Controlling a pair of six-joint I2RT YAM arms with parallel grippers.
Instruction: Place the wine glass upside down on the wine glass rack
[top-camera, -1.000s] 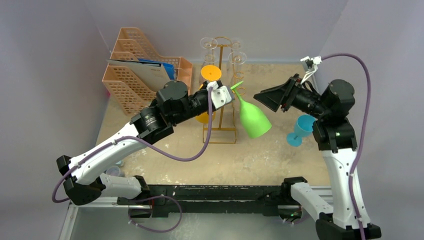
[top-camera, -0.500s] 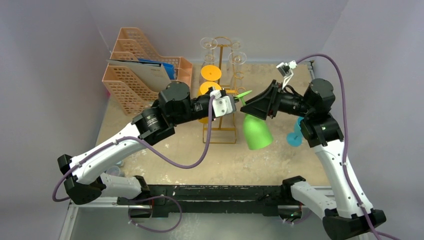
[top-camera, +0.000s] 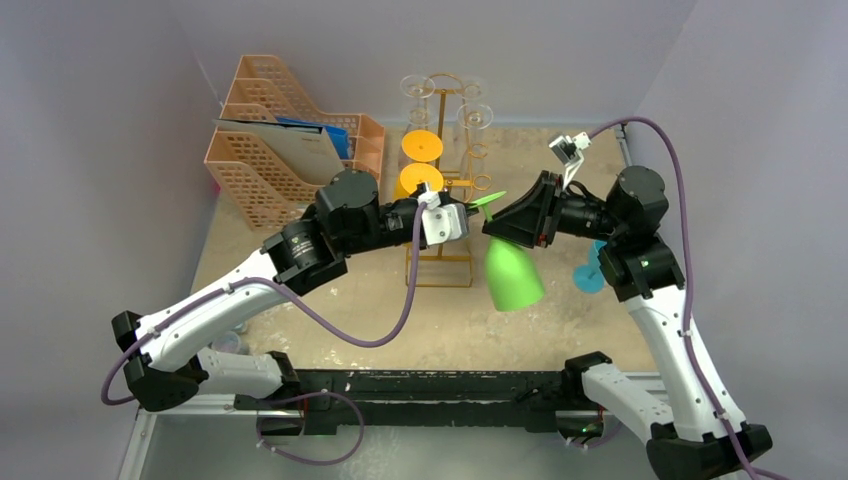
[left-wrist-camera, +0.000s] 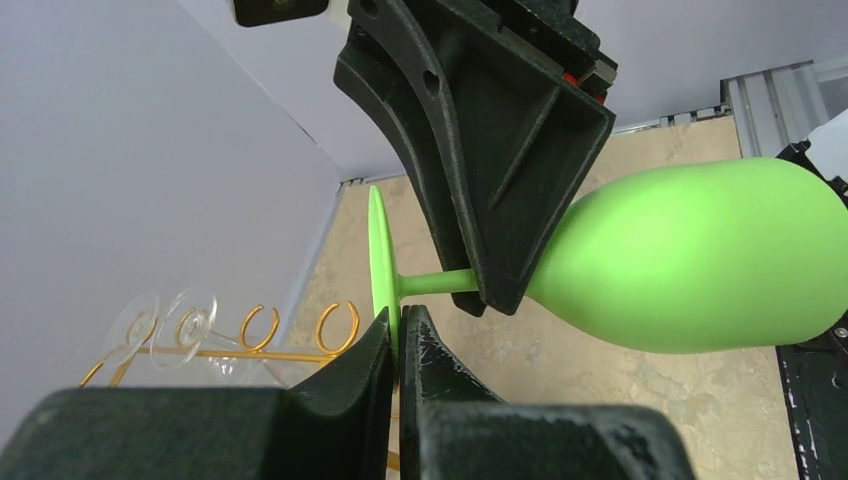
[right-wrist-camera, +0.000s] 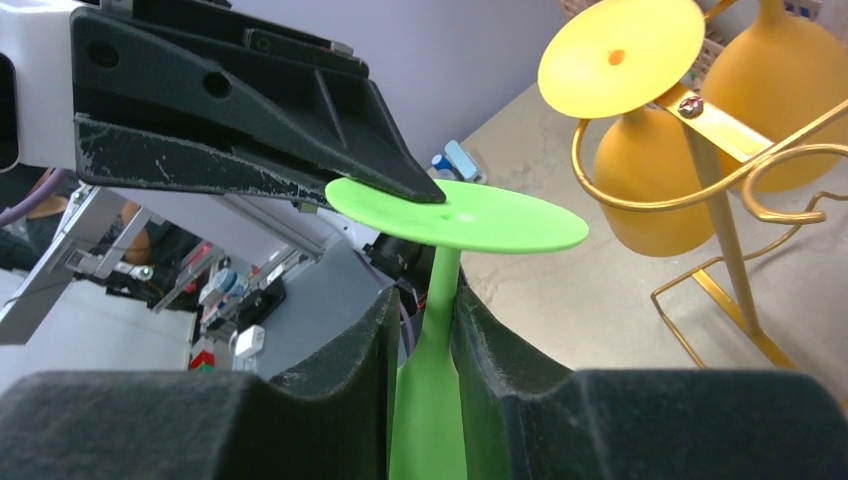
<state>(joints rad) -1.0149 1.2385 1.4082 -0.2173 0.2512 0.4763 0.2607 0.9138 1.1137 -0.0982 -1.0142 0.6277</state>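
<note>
Wine glass (top-camera: 512, 275) — matte lime grn, bowl down

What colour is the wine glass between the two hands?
The wine glass is bright lime green all over, seen best in the left wrist view.

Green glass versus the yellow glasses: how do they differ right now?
The green glass is off the rack, with the left gripper pinching its foot and the right gripper set around its stem; the yellow glasses hang in the rack's hooks. The green glass is lime; the yellow glasses are amber. Both are bowl-down, foot up.
</note>
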